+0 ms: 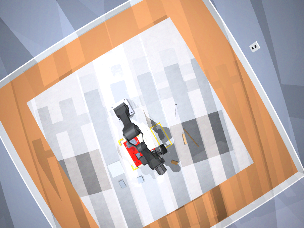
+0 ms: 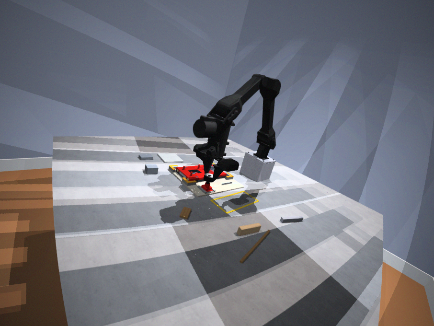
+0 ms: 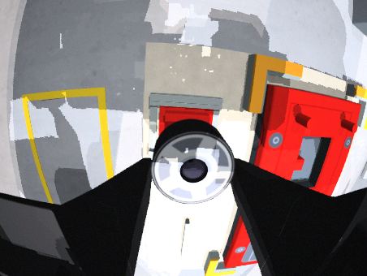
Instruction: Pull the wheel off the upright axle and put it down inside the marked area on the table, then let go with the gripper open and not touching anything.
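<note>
The fingers grasp the wheel by its rim, holding it above the small red block on the desk, beside the yellow-outlined area.

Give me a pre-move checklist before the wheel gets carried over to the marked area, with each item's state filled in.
1. Gripper shut on the wheel: ok.
2. Wheel lifted clear of the axle: cannot tell; the wheel hides it in the wrist view.
3. Wheel inside the yellow marked area: not ok; it hangs above the red mount.
4. Marked area free of loose blocks: ok.
5. Brown block outside the marked area: ok.
</note>
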Tool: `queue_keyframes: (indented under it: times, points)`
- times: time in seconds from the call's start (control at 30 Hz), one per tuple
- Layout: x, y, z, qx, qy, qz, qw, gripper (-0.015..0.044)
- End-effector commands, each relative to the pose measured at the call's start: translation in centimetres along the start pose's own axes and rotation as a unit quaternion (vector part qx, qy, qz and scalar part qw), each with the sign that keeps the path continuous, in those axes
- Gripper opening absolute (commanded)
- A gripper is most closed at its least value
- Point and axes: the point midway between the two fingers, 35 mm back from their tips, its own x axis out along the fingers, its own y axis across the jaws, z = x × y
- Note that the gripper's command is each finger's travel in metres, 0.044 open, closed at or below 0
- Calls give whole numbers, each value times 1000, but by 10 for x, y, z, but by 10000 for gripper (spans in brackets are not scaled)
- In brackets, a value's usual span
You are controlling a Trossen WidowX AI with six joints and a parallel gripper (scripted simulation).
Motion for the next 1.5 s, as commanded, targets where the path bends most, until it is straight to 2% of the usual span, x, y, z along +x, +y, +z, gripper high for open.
queue_keyframes:
  times: [0.0, 1.47]
  points:
    - [-7, 0, 1, -1, -6, 1, 1000, 0]
    - [-22, 0, 1, 0, -8, 2, 1000, 0]
